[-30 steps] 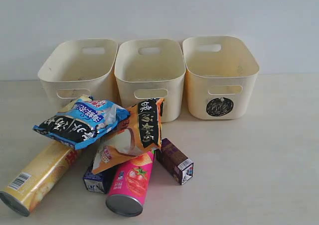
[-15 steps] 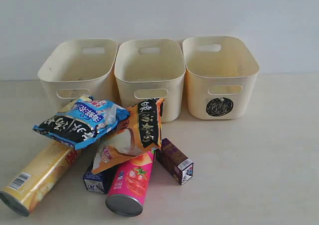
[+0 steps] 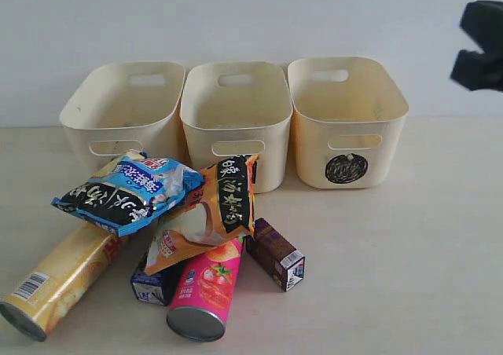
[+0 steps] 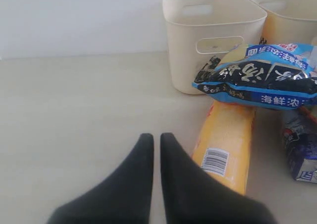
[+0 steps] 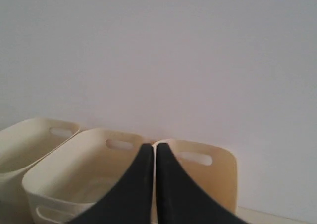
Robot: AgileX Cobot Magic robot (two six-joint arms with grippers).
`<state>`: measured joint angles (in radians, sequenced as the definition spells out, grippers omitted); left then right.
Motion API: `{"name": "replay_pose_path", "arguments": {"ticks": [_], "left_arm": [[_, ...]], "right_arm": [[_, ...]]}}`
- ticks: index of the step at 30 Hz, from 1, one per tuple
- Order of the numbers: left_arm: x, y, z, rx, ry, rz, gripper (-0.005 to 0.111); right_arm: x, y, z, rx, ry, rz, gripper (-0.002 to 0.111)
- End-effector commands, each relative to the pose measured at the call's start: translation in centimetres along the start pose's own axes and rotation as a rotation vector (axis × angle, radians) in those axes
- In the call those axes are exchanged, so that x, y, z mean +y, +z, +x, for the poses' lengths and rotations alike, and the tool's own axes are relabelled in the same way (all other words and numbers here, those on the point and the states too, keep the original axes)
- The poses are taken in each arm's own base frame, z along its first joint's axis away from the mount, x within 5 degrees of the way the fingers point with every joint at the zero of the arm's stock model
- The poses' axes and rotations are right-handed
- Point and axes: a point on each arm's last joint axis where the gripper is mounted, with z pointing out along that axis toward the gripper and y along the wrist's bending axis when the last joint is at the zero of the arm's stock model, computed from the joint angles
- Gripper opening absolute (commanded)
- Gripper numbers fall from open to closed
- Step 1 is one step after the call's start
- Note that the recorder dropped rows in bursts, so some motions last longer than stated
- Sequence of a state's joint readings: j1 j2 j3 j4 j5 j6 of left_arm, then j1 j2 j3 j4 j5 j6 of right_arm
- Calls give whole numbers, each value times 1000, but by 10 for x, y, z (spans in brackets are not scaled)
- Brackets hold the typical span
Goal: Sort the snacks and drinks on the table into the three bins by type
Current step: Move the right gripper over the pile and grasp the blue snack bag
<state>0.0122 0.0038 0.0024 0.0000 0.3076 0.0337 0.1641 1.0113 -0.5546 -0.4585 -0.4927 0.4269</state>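
Note:
The snacks and drinks lie in a heap on the table in front of the three bins. A blue bag rests on a yellow tube. An orange bag leans over a pink-red tube. A purple carton and a blue-and-white carton lie beside them. My left gripper is shut and empty, above the table with the yellow tube ahead to the right. My right gripper is shut and empty, high up to the right of the bins.
The left bin, middle bin and right bin stand side by side against the white wall; the right one bears a black circle mark. A black part of my right arm shows at the upper right edge.
A black part of my right arm has come into the exterior view at the upper right. The heap and the bins have not moved.

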Motion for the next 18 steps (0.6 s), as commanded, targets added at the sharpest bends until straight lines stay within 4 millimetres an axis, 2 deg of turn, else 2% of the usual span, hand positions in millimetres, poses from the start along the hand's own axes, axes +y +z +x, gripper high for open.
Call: {"name": "replay_pose_path", "arguments": {"ticks": [1, 5, 8, 11, 15, 18], "left_arm": [[0, -1, -2, -19, -8, -2, 4], [0, -1, -2, -19, -8, -2, 4], [0, -1, -2, -19, -8, -2, 4], [0, -1, -2, -19, -8, -2, 4], [0, -1, -2, -19, -8, -2, 4], [0, -1, -2, -19, -8, -2, 4]], "right_arm": [[20, 18, 31, 56, -60, -16, 0], [33, 13, 67, 72, -162, 1, 0], [55, 23, 97, 186, -307, -117, 0], [72, 29, 117, 257, -415, -179, 0], [97, 48, 121, 364, -580, -266, 0], [115, 58, 110, 430, -604, -363, 0]]}}
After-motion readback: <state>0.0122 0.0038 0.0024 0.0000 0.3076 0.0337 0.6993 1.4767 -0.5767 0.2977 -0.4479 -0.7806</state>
